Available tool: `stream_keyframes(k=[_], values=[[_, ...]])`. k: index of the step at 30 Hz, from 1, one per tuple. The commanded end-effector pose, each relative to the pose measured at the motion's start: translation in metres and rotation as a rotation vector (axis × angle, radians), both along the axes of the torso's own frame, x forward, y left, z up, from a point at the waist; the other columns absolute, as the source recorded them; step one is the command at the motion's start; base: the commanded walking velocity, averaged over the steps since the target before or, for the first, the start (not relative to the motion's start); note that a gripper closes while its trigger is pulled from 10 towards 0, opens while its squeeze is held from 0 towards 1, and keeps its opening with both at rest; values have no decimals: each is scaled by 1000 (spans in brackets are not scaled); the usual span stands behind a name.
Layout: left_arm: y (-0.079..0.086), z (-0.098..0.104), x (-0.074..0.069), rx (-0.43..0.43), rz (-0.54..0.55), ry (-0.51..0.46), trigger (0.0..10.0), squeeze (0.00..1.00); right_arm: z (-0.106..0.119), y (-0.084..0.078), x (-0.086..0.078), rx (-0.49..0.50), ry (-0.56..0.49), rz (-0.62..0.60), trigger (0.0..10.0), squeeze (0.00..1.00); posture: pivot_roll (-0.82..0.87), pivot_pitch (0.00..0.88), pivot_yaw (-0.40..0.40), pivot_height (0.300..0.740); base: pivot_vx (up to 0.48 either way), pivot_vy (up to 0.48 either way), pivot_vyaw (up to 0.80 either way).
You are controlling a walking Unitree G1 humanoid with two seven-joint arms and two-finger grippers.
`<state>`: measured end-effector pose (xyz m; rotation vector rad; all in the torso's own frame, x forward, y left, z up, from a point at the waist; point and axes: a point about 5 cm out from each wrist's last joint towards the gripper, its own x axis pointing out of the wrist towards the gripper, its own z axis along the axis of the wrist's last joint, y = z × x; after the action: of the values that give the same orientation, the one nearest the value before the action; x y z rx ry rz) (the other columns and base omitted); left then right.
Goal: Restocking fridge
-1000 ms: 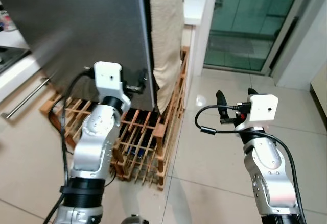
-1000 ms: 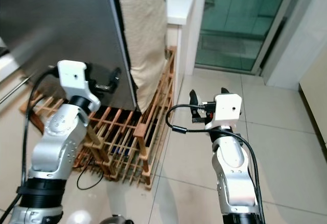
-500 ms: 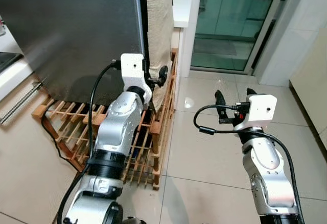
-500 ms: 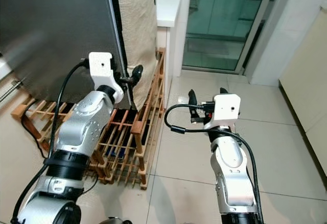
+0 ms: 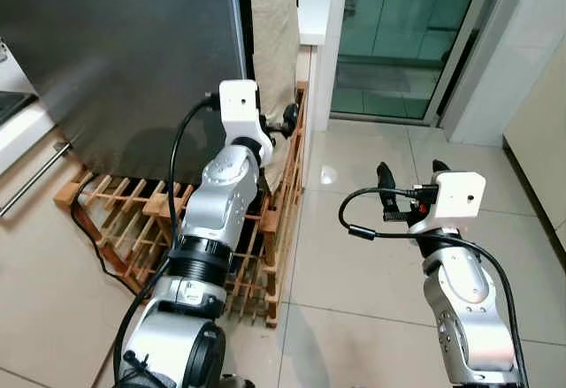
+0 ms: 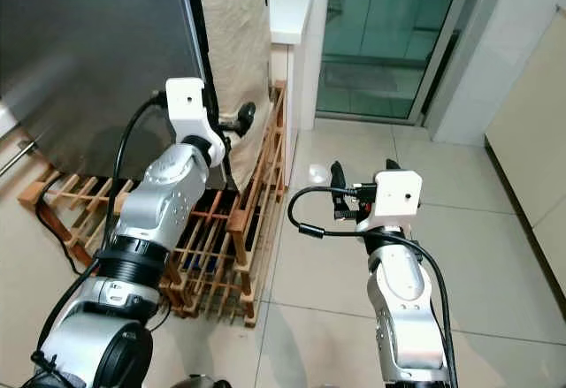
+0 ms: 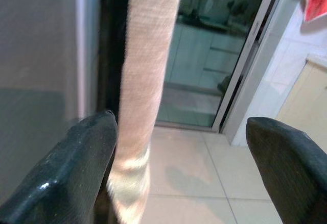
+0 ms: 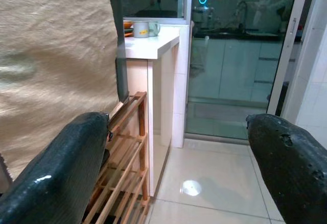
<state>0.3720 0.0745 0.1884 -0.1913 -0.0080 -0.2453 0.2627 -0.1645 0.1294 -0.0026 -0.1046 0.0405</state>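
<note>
Reaching my left gripper at the fridge door edge, fingers spread, one tip by the dark seal, beige cloth hanging between them. Right gripper is hovering spread over the floor tiles. Risk I'm seeing: snagging the cloth instead of the door, or slipping off and hitting the wooden rack.

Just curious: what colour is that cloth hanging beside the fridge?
The cloth is plain beige; the right wrist view shows it best.
</note>
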Motion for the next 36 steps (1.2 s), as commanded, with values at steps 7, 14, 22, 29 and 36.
stream_keyframes(k=[7, 14, 22, 29, 36], values=[[-4, 11, 11, 22, 35, -29, 10000, 0, 2, 2, -9, 10, -2, -15, 10000, 0, -127, 0, 93, 740, 0, 0, 0], [-8, 14, 13, 24, 44, -44, 10000, 0, 1, 1, -12, 10, 5, -26, 10000, 0, -138, 0, 99, 740, 0, 0, 0], [-6, 10, 16, -112, 103, 32, 10000, 0, 0, 0, -15, 7, 14, -35, 10000, 0, -148, 0, 105, 740, 0, 0, 0], [2, 9, 11, -81, 93, 2, 10000, 0, 0, -1, -18, 7, 17, -43, 10000, 0, -153, 0, 116, 740, 0, 0, 0], [31, -4, -12, 51, 115, -67, 10000, 0, -2, -1, -19, 11, 25, -44, 10000, 0, -128, 0, 107, 740, 0, 0, 0]])
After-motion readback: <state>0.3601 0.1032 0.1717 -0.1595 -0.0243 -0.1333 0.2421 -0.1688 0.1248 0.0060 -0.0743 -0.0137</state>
